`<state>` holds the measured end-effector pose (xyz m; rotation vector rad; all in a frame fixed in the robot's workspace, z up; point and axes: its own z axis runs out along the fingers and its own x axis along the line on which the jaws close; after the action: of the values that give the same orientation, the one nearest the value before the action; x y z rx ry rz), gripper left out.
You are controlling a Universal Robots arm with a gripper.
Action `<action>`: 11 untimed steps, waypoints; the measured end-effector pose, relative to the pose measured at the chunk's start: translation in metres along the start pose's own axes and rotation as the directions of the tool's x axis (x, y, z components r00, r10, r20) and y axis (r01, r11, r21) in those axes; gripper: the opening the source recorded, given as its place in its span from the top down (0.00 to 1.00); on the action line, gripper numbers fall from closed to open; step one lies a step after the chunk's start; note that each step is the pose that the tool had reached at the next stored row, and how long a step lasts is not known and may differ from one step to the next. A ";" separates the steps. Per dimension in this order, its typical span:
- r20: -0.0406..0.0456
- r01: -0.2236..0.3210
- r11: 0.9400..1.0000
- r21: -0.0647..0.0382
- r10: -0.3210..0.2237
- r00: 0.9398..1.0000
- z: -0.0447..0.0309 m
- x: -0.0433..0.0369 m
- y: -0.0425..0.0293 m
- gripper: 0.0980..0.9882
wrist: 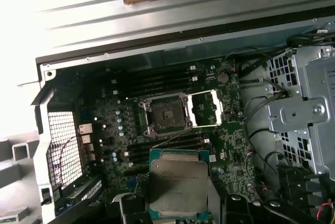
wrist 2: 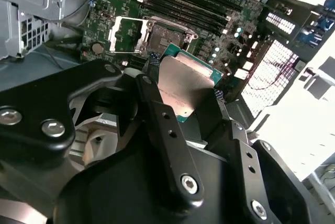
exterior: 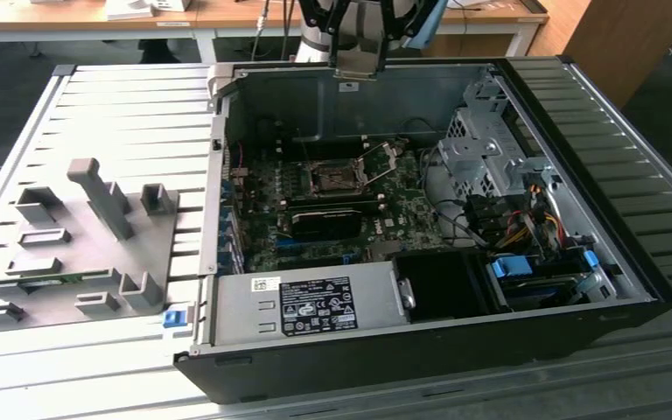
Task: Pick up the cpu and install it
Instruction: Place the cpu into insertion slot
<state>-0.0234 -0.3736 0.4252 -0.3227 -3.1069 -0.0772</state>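
- The tool [wrist 2: 184, 75] is closed on the cpu [wrist 2: 186, 90]; a black finger [wrist 2: 157, 114] presses each of two opposite edges
- The cpu's silvery top faces both wrist cameras; it hangs above the green board [wrist: 230, 145], apart from the socket [wrist: 165, 114], whose metal frame stands open
- In the exterior view the tool [exterior: 357, 61] is over the far wall of the open computer case [exterior: 430, 350]; a grey tray [exterior: 80, 245] lies on the bench [exterior: 126, 114] at the exterior view's left

Soft, even light fills the exterior view: the ribbed counter [exterior: 102, 105] reads pale and bright, while the open computer case [exterior: 430, 363] holds a dimmer, shaded interior. In both wrist views the surroundings outside the case burn out to white glare. The cpu [wrist: 178, 185] [wrist 2: 183, 85] shows a dull sheen on its metal top, and the motherboard [wrist: 235, 140] sits in shadow.
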 end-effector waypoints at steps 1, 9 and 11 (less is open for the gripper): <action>0.000 -0.010 1.000 0.000 0.010 1.000 0.0000 0.0000 0.0000 0.52; 0.004 -0.077 0.997 -0.002 0.077 0.997 0.0001 0.0000 0.0000 0.52; 0.004 -0.088 0.996 -0.002 0.088 0.996 0.0001 0.0000 0.0000 0.52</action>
<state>-0.0234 -0.3736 0.4251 -0.4598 -3.0918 -0.0783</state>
